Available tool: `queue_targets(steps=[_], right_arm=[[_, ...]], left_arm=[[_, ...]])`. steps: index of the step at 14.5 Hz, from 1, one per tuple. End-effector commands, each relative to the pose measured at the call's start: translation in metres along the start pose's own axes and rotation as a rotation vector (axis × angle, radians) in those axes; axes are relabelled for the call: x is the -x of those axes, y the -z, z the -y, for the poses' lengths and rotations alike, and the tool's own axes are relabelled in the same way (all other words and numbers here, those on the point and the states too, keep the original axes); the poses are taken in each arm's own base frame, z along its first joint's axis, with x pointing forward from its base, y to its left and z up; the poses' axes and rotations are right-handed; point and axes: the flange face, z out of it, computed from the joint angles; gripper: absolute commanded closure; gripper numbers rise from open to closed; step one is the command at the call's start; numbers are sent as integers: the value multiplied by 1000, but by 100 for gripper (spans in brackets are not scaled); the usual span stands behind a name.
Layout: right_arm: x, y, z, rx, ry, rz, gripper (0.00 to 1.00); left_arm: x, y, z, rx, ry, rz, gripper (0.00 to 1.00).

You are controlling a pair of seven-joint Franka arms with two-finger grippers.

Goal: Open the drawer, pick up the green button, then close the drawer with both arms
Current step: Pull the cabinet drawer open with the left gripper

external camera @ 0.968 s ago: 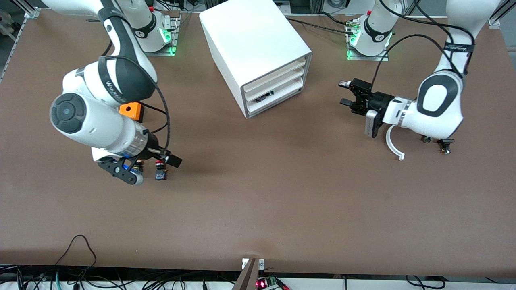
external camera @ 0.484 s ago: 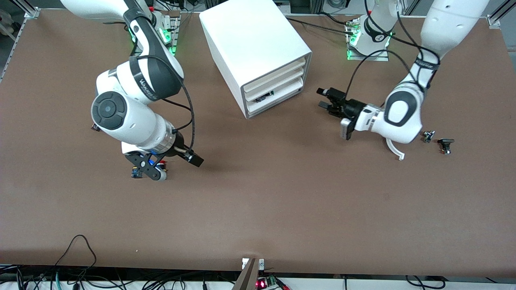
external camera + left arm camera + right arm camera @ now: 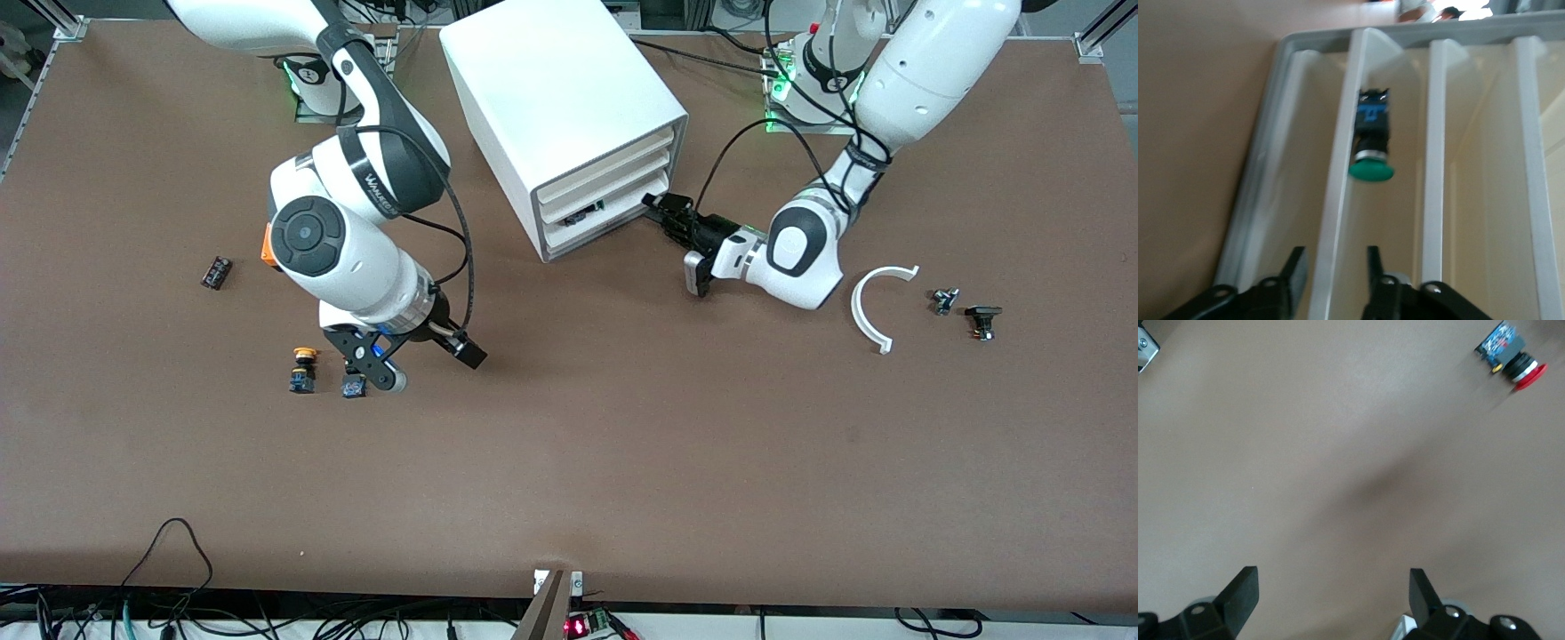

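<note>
Since approx. 1 s ago the left arm has been swung in from its end of the desk, and the left gripper (image 3: pixel 662 212) is now brought up to the drawer (image 3: pixel 613 220), lowest in the cabinet (image 3: pixel 551 80) by the base-side edge. Its fingers (image 3: pixel 1295 267) are held apart, straddling a white plastic rim, so a pull seems imminent; the drawer is judged not yet drawn out. The button (image 3: pixel 1371 143) is seen inside: glossy green dome cap, black & blue blocky body. The right gripper (image 3: pixel 373 364), jaws spread wide & empty, has been shifted along over bare matte brown desk (image 3: pixel 622 462), w/ a red-capped button (image 3: pixel 1518 363) nearby.
</note>
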Motion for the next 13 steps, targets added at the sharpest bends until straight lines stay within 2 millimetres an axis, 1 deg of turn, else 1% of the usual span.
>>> queue_targets(steps=[1,2,4,5,8,11,13], right_arm=[[12,1,17,-29,-41,-5,0],[14,-1,22,-33,-56,-6,0],[21,0,31,-48,-85,-7,0],[28,1,37,-57,-95,-7,0],[36,0,47,-76,-145,-4,0],[43,6,57,-121,-192,-6,0],[49,9,64,-164,-232,-6,0]], left_arm=[[19,-45,11,47,-26,-56,67],[20,-49,11,43,-24,-53,79],[20,-48,11,40,-25,-56,100],[19,-46,11,40,-26,-60,100],[13,-33,11,29,-23,-79,100],[-10,8,12,-24,-9,-117,100],[-36,47,5,-103,-4,-99,100]])
